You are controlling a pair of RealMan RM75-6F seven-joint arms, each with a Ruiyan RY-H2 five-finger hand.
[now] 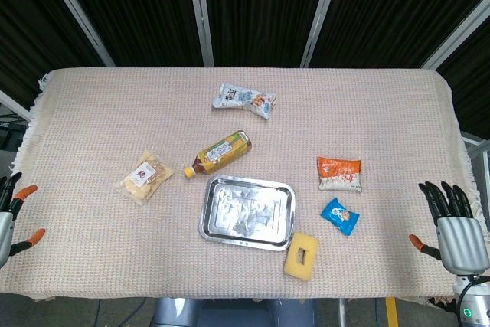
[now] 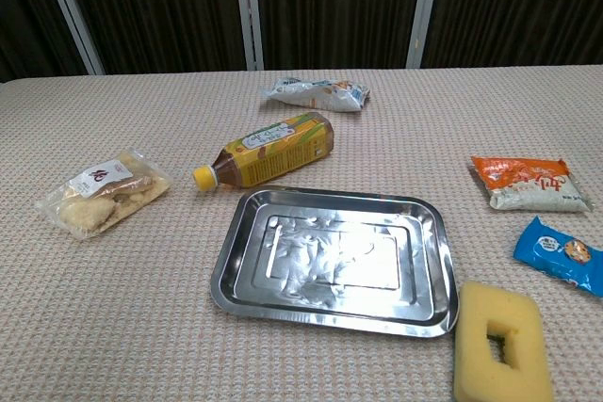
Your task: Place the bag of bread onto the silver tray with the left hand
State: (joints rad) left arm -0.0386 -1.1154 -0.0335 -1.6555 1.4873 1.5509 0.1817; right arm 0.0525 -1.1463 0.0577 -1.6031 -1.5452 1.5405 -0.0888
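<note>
The bag of bread [image 1: 146, 176] lies flat on the table [image 1: 92, 112], well apart from the left hand [image 1: 11, 212], which hangs at the table's edge, fingers spread, holding nothing. The silver tray [image 1: 210, 212] sits to its right. Its red-and-white label is unreadable.

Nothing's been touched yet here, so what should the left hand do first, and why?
Probably reach the left hand in toward the bag of bread and open over it. The hand sits at the table edge holding nothing, the bag lies flat left of the silver tray, and the tray is bare.
</note>
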